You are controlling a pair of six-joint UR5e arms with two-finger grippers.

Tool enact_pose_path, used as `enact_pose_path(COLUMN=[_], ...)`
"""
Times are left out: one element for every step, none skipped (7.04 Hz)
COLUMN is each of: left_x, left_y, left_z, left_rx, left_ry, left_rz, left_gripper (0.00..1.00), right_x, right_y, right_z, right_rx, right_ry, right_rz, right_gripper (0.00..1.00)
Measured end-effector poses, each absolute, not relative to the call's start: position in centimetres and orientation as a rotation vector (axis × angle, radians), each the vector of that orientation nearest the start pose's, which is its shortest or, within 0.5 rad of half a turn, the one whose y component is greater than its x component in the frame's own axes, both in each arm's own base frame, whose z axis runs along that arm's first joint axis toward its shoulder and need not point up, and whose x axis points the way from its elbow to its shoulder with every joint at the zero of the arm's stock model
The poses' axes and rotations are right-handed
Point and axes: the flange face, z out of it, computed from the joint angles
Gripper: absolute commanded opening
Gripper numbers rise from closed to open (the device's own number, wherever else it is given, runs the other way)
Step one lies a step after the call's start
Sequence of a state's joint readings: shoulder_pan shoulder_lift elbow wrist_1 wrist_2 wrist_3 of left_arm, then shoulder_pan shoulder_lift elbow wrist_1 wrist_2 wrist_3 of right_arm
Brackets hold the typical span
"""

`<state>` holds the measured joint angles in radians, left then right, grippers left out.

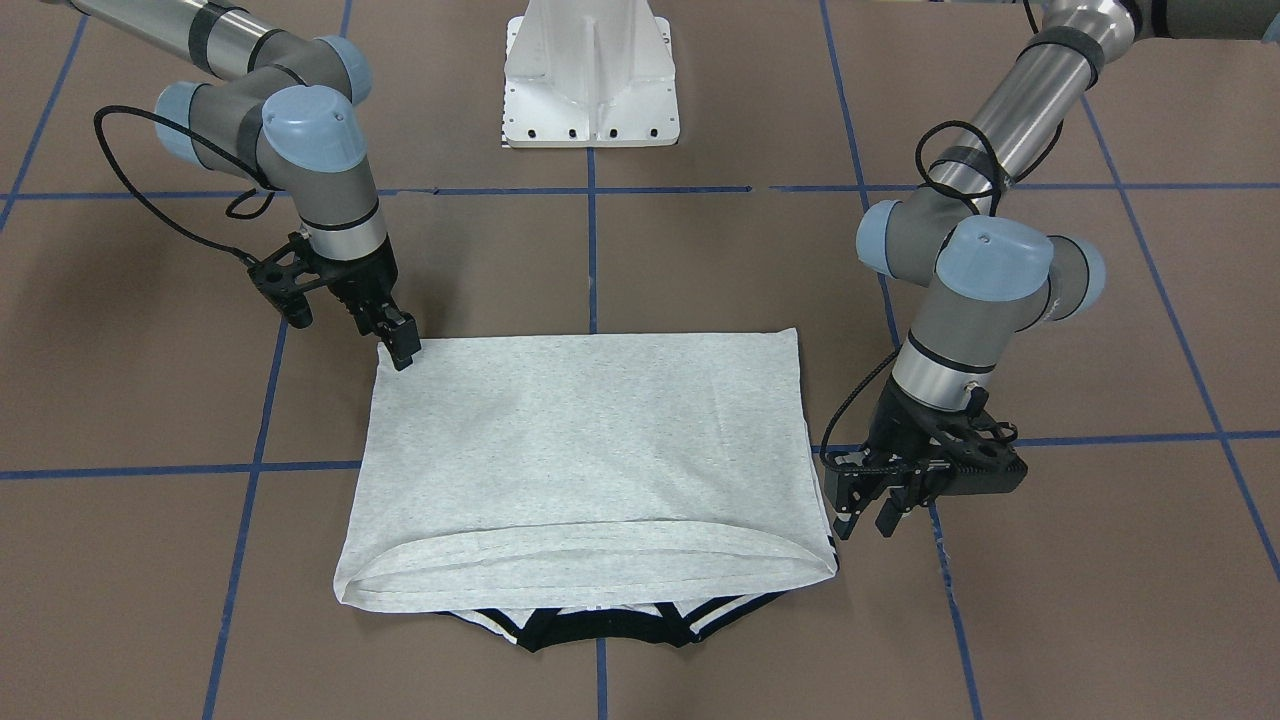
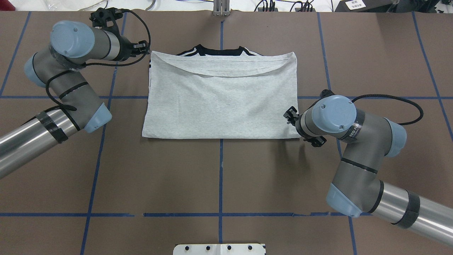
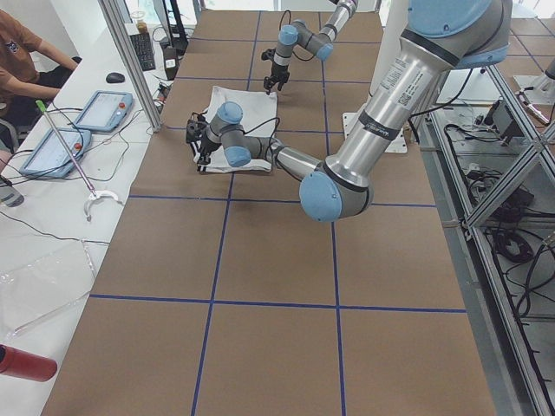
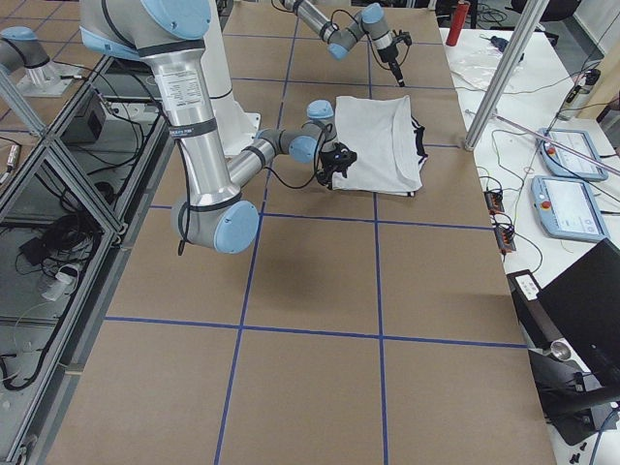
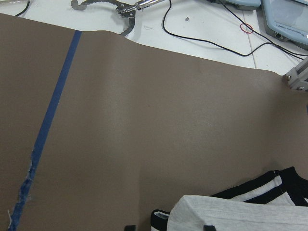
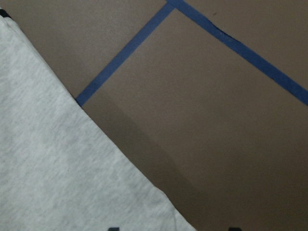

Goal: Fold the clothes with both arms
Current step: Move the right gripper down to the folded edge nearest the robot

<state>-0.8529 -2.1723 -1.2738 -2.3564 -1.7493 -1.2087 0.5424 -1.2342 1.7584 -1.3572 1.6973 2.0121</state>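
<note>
The grey T-shirt lies folded flat on the brown table, its black collar trim and striped shoulders poking out at the edge far from the robot. The printed front is hidden. My left gripper is open just beside the shirt's shoulder-end corner. The left wrist view shows that corner low between the fingertips. My right gripper is open at the fold-side corner, mostly hidden under the wrist overhead. The right wrist view shows the shirt's edge running between the fingertips.
The white pedestal block stands at the robot's side of the table. Blue tape lines grid the brown surface. Beyond the far edge are a metal grabber tool, cables and tablets, and a seated person.
</note>
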Motion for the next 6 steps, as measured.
enact_pose_path(left_x=[40.5,40.4,40.4,40.4,40.4,40.5], left_y=[-63.9,-63.9,-63.9,-63.9,-63.9,-63.9], left_z=[35.2,35.2,35.2,35.2,35.2,35.2], left_rx=[0.491,0.492,0.492,0.492,0.492,0.492], left_ry=[0.989,0.989,0.990,0.990,0.990,0.990], left_rz=[-0.343,-0.343,-0.343,-0.343,-0.343,-0.343], left_gripper=[0.56,0.56,0.56,0.56,0.56,0.56], right_x=[-47.1,-47.1,-47.1,-47.1,-46.9,-46.3], right_y=[-42.0,-41.9,-41.8,-41.9,-41.9,-41.5], right_z=[37.7,37.9,37.7,37.5,37.2,36.5], right_rx=[-0.086,-0.085,-0.084,-0.083,-0.083,-0.084], right_ry=[-0.762,-0.759,-0.761,-0.766,-0.773,-0.789], right_rz=[0.889,0.889,0.890,0.890,0.888,0.884], right_gripper=[0.00,0.00,0.00,0.00,0.00,0.00])
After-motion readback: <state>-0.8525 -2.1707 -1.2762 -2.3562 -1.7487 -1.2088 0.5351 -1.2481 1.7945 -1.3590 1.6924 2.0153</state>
